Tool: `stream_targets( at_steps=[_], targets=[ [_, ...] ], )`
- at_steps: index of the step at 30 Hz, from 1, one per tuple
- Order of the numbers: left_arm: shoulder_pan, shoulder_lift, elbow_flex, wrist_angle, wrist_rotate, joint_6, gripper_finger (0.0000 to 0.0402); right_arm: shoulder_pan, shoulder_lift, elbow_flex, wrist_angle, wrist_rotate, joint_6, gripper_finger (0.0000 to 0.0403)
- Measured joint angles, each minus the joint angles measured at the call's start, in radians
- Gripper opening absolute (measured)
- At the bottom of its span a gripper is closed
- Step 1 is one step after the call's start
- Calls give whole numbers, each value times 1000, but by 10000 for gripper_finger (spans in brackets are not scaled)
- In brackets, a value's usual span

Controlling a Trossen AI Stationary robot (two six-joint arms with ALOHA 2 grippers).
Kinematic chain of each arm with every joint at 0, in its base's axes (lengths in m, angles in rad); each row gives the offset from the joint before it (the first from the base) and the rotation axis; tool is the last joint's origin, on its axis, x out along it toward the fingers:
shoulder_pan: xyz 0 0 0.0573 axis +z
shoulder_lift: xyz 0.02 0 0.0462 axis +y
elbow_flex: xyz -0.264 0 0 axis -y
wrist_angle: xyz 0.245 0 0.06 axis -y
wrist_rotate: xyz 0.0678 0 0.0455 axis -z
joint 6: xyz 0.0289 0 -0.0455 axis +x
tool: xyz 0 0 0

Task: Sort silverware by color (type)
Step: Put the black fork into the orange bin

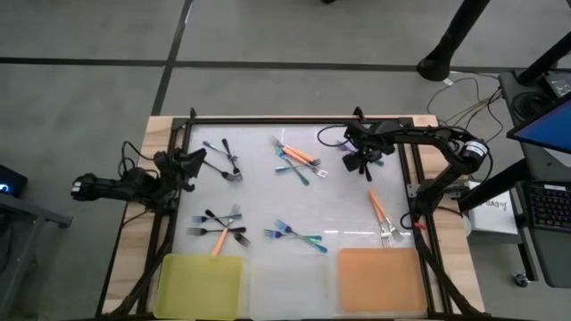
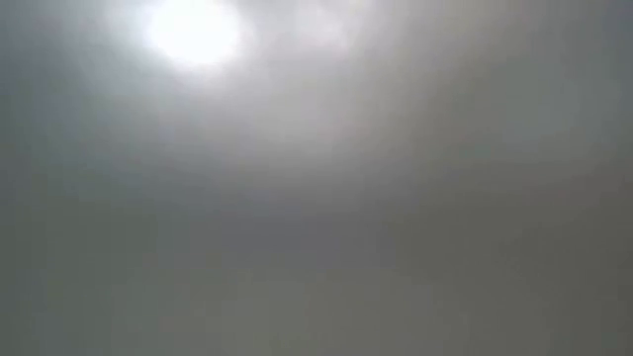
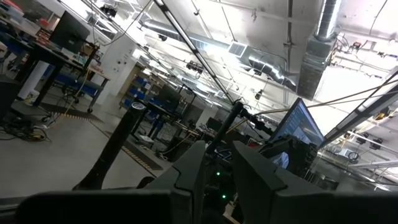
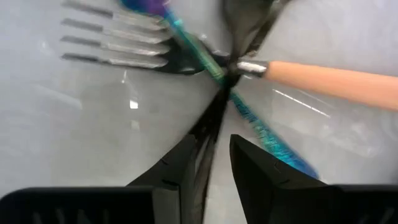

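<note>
1. The right claw [image 1: 359,162] is hanging over the white tabletop [image 1: 339,201], toward 1 o'clock from its middle.
2. In the right wrist view, the right claw [image 4: 214,158] is reaching around the thin handle of a dark fork [image 4: 134,50], with its two fingers [image 4: 261,171] only a narrow gap apart.
3. In that view, a blue-teal fork [image 4: 261,130] and an orange-handled fork [image 4: 336,84] are crossing the dark fork right at the claw.
4. The left claw [image 1: 194,162] is waiting at the 9 o'clock edge of the tabletop.
5. The left wrist view is looking up into the room, and the left claw's fingers [image 3: 186,171] are sitting close together there with nothing between them.
6. The silverware is lying in small heaps on the tabletop.
7. One heap of orange and blue forks [image 1: 299,160] is lying near 12 o'clock.
8. Some dark forks [image 1: 230,165] are lying toward 10 o'clock.
9. A mixed heap [image 1: 221,227] is lying toward 8 o'clock.
10. Blue-teal forks [image 1: 294,236] are lying near 6 o'clock.
11. Two orange forks [image 1: 382,214] are lying toward 4 o'clock.
12. A yellow mat [image 1: 198,283], a clear mat [image 1: 287,283] and an orange mat [image 1: 379,281] are sitting in a row along the 6 o'clock edge.
13. The low view is showing only grey haze.
</note>
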Motion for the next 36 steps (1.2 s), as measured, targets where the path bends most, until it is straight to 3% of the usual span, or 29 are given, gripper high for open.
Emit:
stream_targets(
  at_steps=[11,23,36],
  targets=[
    [0,0,0,0,0,0,62,-57,5,0,5,-91,-9,73],
    [0,0,0,0,0,0,62,-69,61,6,5,-97,-43,76],
    [0,0,0,0,0,0,62,-84,-4,26,-58,-95,-71,73]
  ],
)
